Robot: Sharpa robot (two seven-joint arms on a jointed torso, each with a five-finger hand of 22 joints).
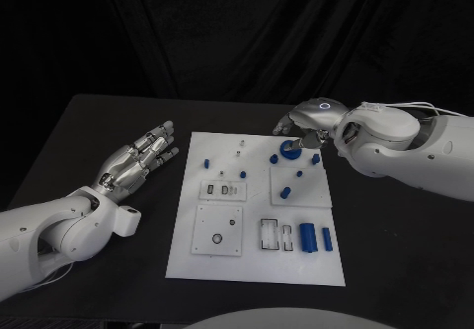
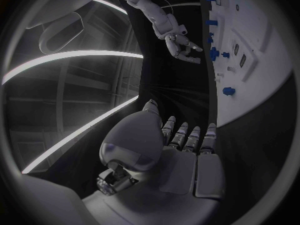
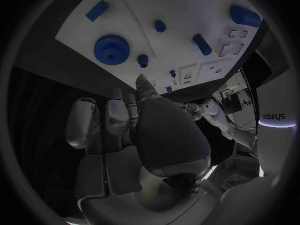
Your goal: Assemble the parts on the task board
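- Work surface: the flat white rectangular task board (image 1: 259,264) lies in the middle of the black table (image 1: 89,130).
- Task part in hand: the round blue toothed gear (image 1: 290,151) sits flat near the far edge of the task board. Short blue pegs (image 1: 285,193) stand close by on a raised white panel.
- Right hand (image 1: 299,127): positioned at the far edge of the board, just beside the gear. In the right wrist view the fingers (image 3: 83,122) lie apart with nothing between them, and the gear (image 3: 111,49) is clear of them. No grip is established.
- Left hand (image 1: 141,156): hovers over the table beside the board's left edge, fingers extended and spread, holding nothing.
- Judged step: approach to the gear, before pickup.
- Next move, as a judgement: lower the right hand, close the fingers round the gear's rim, lift it level, then align its bore with its mating post.
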